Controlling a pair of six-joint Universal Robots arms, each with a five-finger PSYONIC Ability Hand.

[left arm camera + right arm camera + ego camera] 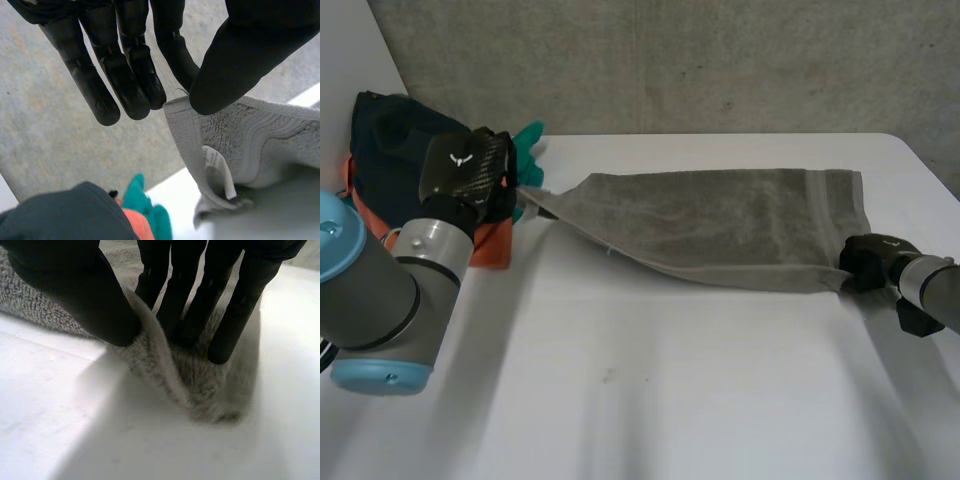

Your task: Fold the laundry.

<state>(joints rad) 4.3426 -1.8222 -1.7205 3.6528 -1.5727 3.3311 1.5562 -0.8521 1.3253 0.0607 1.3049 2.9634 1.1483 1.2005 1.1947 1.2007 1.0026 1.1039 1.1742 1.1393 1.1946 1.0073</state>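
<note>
Towel (720, 225) stretches between left robot hand (470, 170) and right robot hand (868, 262).

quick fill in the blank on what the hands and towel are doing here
1. The left hand pinches a corner of the grey terry towel between fingers and ___.
2. The right hand pinches the towel's opposite end, low on the white ___.
3. The pile of dark, orange and teal clothes lies beside the robot's ___ hand.
Missing: thumb; table; left.
</note>
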